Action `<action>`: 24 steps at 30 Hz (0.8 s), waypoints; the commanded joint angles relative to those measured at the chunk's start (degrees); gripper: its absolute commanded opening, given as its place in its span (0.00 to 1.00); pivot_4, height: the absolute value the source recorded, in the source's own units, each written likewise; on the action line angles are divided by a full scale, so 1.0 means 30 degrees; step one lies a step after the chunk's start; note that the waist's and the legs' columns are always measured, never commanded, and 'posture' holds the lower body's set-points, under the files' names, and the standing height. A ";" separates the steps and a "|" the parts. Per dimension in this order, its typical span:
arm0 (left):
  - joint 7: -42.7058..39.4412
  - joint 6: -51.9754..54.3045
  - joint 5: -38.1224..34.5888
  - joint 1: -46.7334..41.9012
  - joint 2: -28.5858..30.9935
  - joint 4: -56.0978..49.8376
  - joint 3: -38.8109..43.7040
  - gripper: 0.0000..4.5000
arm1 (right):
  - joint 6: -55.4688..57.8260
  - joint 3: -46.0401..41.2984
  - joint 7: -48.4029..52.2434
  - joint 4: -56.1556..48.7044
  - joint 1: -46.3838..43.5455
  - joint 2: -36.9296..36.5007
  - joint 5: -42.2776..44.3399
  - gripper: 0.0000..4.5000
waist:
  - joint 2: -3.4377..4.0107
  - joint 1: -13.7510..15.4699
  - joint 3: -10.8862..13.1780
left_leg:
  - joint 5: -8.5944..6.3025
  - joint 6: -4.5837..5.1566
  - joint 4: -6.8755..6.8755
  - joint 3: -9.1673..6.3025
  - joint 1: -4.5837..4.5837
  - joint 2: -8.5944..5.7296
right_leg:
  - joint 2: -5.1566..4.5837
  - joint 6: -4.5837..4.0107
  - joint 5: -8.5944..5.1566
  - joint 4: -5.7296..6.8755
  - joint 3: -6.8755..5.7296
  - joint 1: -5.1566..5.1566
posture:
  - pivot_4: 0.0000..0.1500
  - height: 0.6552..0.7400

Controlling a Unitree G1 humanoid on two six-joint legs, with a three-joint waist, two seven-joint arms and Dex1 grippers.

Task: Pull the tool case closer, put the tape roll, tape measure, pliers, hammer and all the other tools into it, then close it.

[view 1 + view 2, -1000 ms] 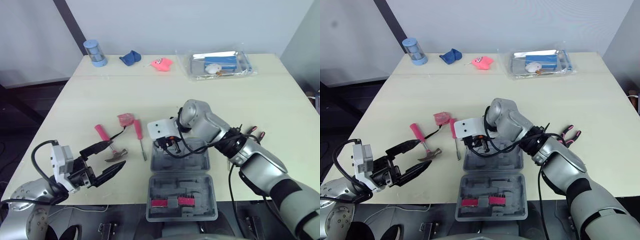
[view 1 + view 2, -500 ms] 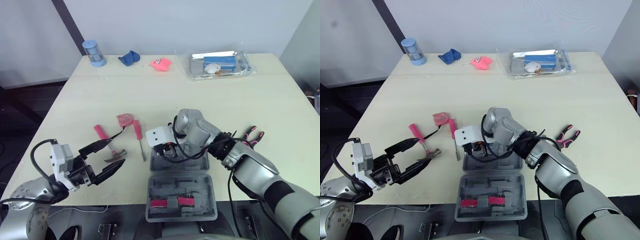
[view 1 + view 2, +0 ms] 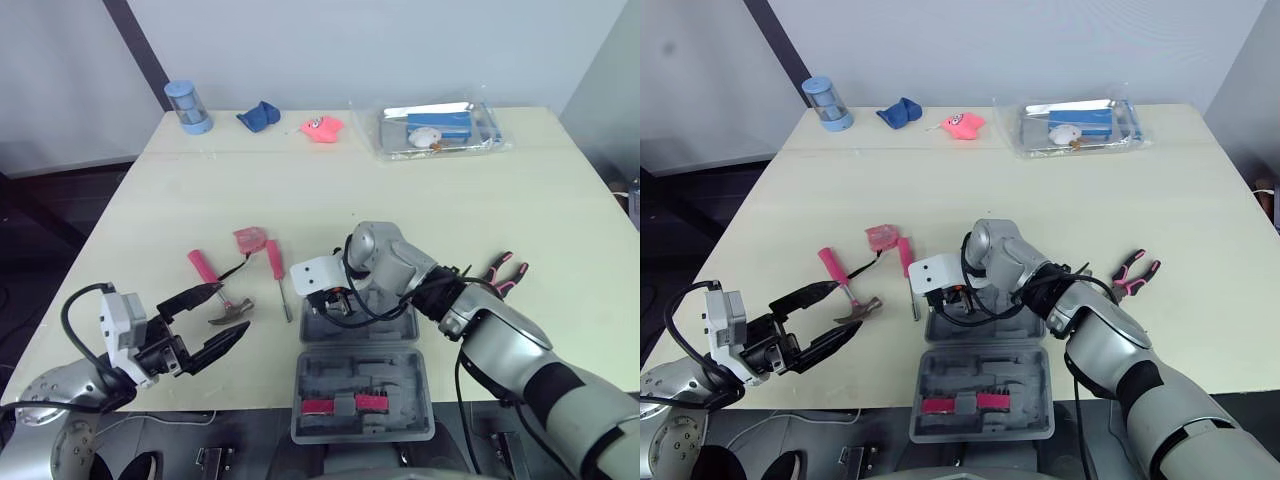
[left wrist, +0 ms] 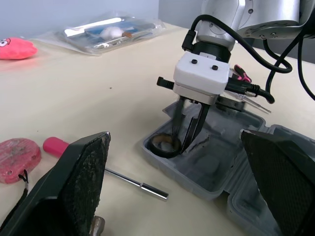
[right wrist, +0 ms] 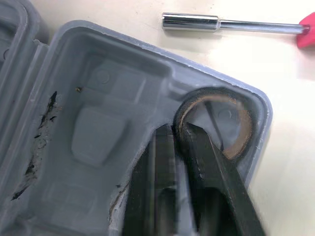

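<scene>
The grey tool case (image 3: 398,328) lies open at the table's near edge. My right gripper (image 3: 336,307) is down in the far left corner of its far half, shut on the wall of the black tape roll (image 5: 216,93), which rests in that corner pocket (image 4: 160,150). Left of the case lie the pink-handled screwdriver (image 3: 275,260), the pink tape measure (image 3: 250,239) and the hammer (image 3: 205,267). The pink-handled pliers (image 3: 506,269) lie right of my right arm. My left gripper (image 3: 226,314) hovers open near the hammer's head, holding nothing.
Along the far edge stand a blue cup (image 3: 188,106), a blue cloth (image 3: 259,116), a pink toy (image 3: 322,127) and a clear plastic tray (image 3: 440,128) with items in it. The case's near half (image 3: 400,372) holds pink-handled pieces.
My right gripper has come down from above the case into its far left corner. The left gripper has hardly moved.
</scene>
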 commanded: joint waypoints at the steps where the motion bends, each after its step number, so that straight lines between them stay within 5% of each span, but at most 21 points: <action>1: -0.0150 -0.0351 -0.0050 -0.0040 0.0136 -0.0265 0.0203 1.00 | 0.0200 -0.0613 -0.0020 -0.0744 -0.0559 0.0074 -0.0029 0.60 | 0.0000 0.0005 0.0000 | 0.0000 0.0000 0.0000 0.0001 -0.0001 0.0000 | -0.0001 0.0000 0.0000 -0.0002 0.0000 0.0001 | 1.00 1.00; 15: -0.0285 -0.0248 0.0061 -0.0174 0.0129 -0.0205 0.0103 1.00 | 0.3082 -0.5253 -0.2076 -0.4076 0.2135 0.0011 0.3311 0.65 | -0.0003 0.0021 -0.0001 | 0.0000 0.0001 -0.0009 0.0000 -0.0005 0.0000 | -0.0002 -0.0001 0.0000 -0.0006 0.0001 0.0002 | 1.00 1.00; 19: -0.0390 -0.0255 0.0040 0.0021 0.0149 -0.0060 0.0241 1.00 | 0.1156 -0.7323 -0.3616 -0.3984 0.4457 0.0235 0.5140 0.65 | -0.0008 0.0020 -0.0005 | 0.0000 0.0001 -0.0010 0.0002 -0.0005 0.0000 | -0.0003 -0.0001 0.0000 -0.0007 0.0002 0.0002 | 1.00 1.00; 23: -0.0423 -0.0250 0.0045 -0.0094 0.0250 0.0136 0.0297 1.00 | -0.0191 -0.7433 -0.4310 -0.3417 0.5146 0.0305 0.5385 0.38 | -0.0004 -0.0069 -0.0001 | -0.0001 0.0002 -0.0008 0.0011 -0.0003 0.0002 | 0.0000 0.0000 0.0000 -0.0001 0.0008 0.0001 | 1.00 1.00; 24: -0.0430 -0.0232 0.0034 -0.0116 0.0282 0.0151 0.0309 1.00 | -0.0454 -0.7401 -0.4481 -0.3195 0.5223 0.0288 0.5376 0.38 | -0.0004 -0.0080 -0.0001 | -0.0001 0.0002 -0.0009 0.0011 0.0004 0.0004 | 0.0004 -0.0001 0.0000 0.0005 0.0008 0.0001 | 1.00 1.00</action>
